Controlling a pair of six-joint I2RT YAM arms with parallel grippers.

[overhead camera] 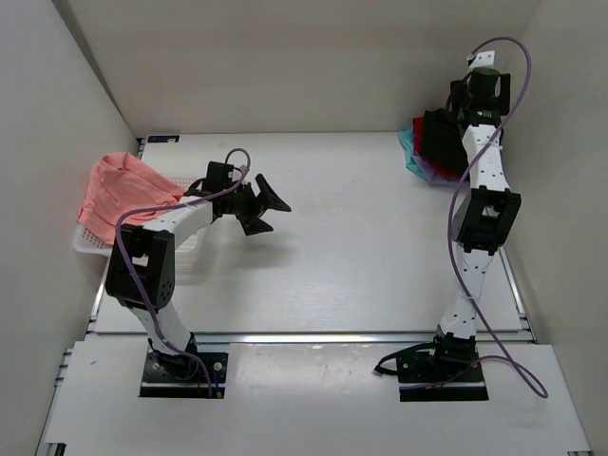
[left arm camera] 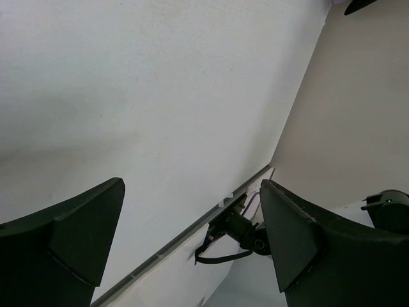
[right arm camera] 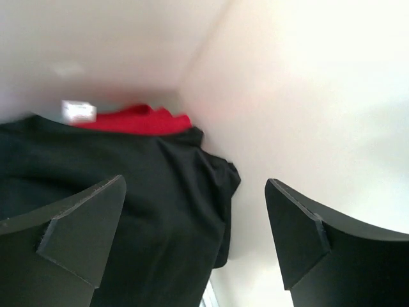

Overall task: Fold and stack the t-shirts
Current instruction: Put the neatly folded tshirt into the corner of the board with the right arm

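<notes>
A salmon-pink t-shirt (overhead camera: 119,185) lies crumpled over the white mesh basket (overhead camera: 90,245) at the left table edge. A pile of t-shirts sits in the back right corner: black (overhead camera: 440,136) on top, with red (overhead camera: 425,163), teal (overhead camera: 408,147) and lilac (overhead camera: 439,177) edges showing. My left gripper (overhead camera: 271,211) is open and empty over bare table, right of the basket. My right gripper (right arm camera: 195,224) is open just above the black t-shirt (right arm camera: 128,204), with the red one (right arm camera: 134,119) behind it. Its fingers hold nothing.
White walls close the table in on the left, back and right. The pile lies tight against the right wall (right arm camera: 307,96). The right arm's base (left arm camera: 243,230) and cable show between my left fingers. A metal rail (overhead camera: 313,335) runs along the table's near edge.
</notes>
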